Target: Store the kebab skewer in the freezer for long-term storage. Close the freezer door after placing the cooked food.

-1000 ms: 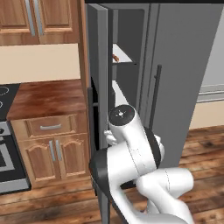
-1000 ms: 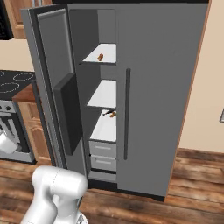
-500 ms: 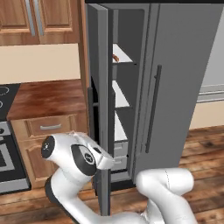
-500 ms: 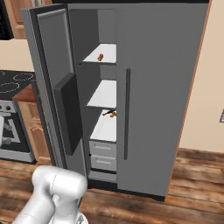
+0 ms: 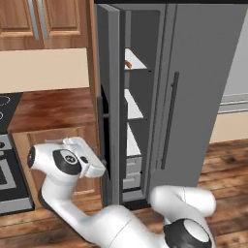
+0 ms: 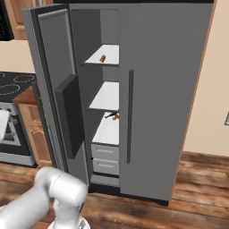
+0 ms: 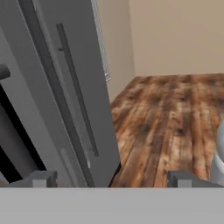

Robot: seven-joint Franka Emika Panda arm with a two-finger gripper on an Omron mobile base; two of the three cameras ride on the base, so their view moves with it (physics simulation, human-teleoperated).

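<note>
Kebab skewer [image 6: 114, 116] lies on the lower white shelf [image 6: 103, 129] inside the freezer compartment, almost exactly at the right base view's centre, so I judge that the storing part is done and what is left is the freezer door [image 6: 58, 89]. A second small brown item [image 6: 102, 58] sits on the top shelf; I cannot tell what it is. The door stands wide open, swung out toward me, with its dark inner bin at about 9 o'clock in that view. In the hand view I see the gripper [image 7: 111, 179] empty, its fingers [image 7: 39, 179] spread wide apart with nothing between them, looking past the closed right fridge door [image 7: 74, 87] and the wooden floor. For handling, I expect the door to be stiff, tall and rather heavy, turning on a hinge, so it needs no grasp. A flat push on its outer face, far from the hinge and near the free edge, should swing it with least effort. The outer surface looks smooth, so the fingers may slide if they press at an angle. The skewer itself is tiny and light, so I would close gently and avoid a slam.
</note>
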